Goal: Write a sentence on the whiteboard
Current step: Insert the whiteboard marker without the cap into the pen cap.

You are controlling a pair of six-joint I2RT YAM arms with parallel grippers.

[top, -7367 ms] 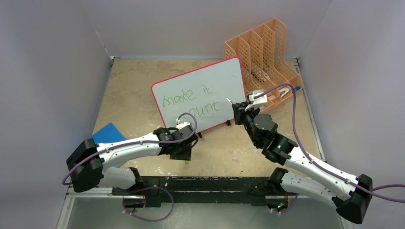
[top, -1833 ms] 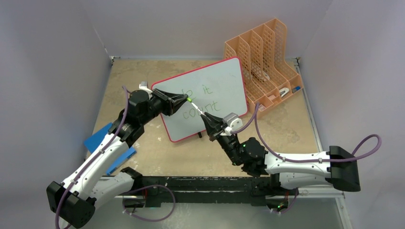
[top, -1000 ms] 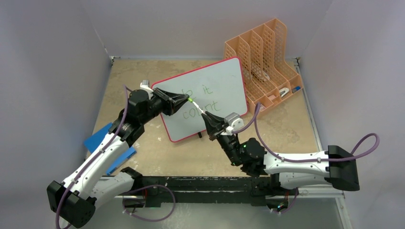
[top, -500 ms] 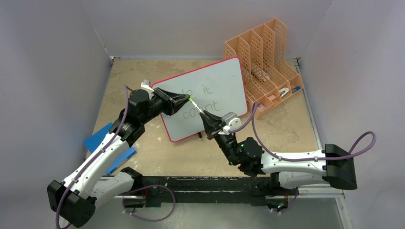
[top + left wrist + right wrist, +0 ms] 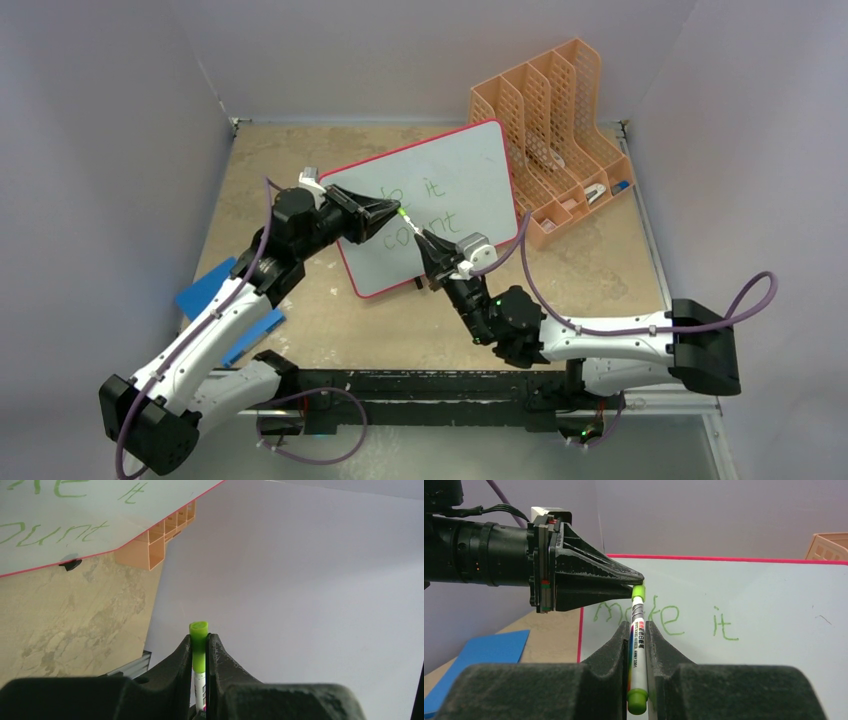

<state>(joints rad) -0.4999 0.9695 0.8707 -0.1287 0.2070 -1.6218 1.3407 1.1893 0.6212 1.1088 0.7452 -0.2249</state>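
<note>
The whiteboard point(image 5: 455, 190), white with a pink-red rim, stands tilted at mid-table. The sentence point(image 5: 425, 212) in green reads "make it count", its left part hidden behind the arms; "make it" point(image 5: 664, 617) shows in the right wrist view. A white marker point(image 5: 636, 645) with green ends hangs in front of the board. My right gripper point(image 5: 637, 627) point(image 5: 425, 241) is shut on its barrel. My left gripper point(image 5: 199, 642) point(image 5: 397, 211) is shut on the green cap point(image 5: 198, 637) at the marker's far end. The two grippers point tip to tip.
An orange file rack point(image 5: 555, 120) stands right behind the board's right edge. A blue pad point(image 5: 215, 300) lies at the near left under my left arm. Purple-grey walls close in the table at the back and sides.
My right gripper has slid a little up and left with the marker. The left gripper has risen and moved toward the back of the table, so the gap between the two tips has narrowed. The right grip is unchanged; the left gripper has closed.
</note>
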